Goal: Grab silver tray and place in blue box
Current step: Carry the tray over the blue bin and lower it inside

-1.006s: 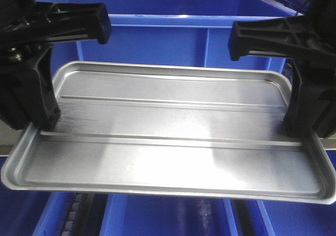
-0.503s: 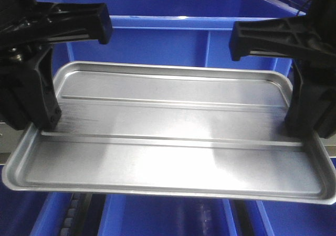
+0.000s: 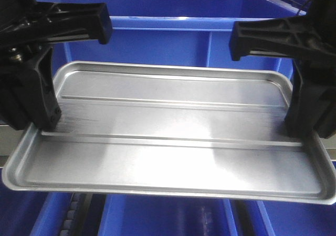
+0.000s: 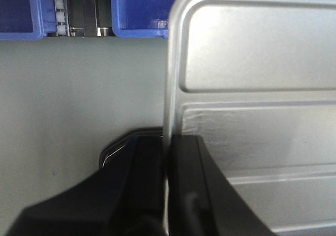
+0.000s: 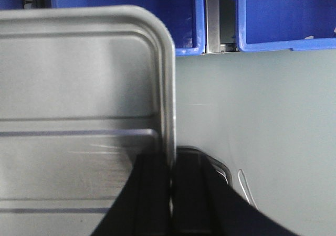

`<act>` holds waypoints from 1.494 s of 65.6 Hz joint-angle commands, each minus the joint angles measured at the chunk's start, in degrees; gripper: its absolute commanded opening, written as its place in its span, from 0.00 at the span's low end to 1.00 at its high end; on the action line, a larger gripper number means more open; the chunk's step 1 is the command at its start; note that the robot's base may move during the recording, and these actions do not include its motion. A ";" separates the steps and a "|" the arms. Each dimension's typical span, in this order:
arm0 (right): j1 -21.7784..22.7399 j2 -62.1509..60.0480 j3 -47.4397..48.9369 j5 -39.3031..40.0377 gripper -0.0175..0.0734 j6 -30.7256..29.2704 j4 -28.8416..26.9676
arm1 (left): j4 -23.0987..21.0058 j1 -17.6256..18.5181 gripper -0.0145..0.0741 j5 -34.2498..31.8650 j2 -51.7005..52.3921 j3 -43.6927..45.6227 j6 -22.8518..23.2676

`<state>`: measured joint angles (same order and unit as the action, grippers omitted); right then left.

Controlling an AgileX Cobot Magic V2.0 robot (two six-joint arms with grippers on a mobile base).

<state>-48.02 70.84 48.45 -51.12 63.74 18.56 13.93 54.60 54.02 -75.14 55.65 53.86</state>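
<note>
- As we carry the load between two arms, we enter first the left gripper: set narrow, its fingers pinching the short left rim of the silver tray, one finger outside the rim and one inside.
- Grey table top: seen in the left wrist view below and beside that clamped edge. The tray does not rest on it.
- Silver tray: in the air, roughly level, spanning from one gripper to the other. It sits on the near side of the blue box, not yet inside it.
- Blue box: centre of the front view, its ribbed near wall rising just behind the tray's far rim. It is wider than the tray. We cannot tell from these views how far its rolled rim stands above the tray.
- Right gripper: likewise narrow, clamped on the short right rim, fingers either side of the metal.
- Handling note, our judgement:
  - The step in hand is the carry over the near wall.
  - We advise moving both arms in equal step with fixed spacing, so neither rim slips or bows.
  - The far edge should be raised clear of the rolled rim before going forward.
  - The tray should be lowered flat, and both sides let go together only once it is seated.
</note>
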 commanded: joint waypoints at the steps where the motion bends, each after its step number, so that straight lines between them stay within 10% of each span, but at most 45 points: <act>1: 0.09 -1.21 1.33 0.82 0.27 -0.06 2.68 | 1.11 0.42 0.15 -0.46 1.76 1.57 0.14; 98: 0.09 -1.42 6.12 2.35 0.27 -1.68 5.64 | 0.76 -0.55 0.15 -0.10 1.81 7.59 -0.10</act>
<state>-48.02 70.84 50.06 -50.28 63.60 23.08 14.63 54.30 55.40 -75.14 58.50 53.85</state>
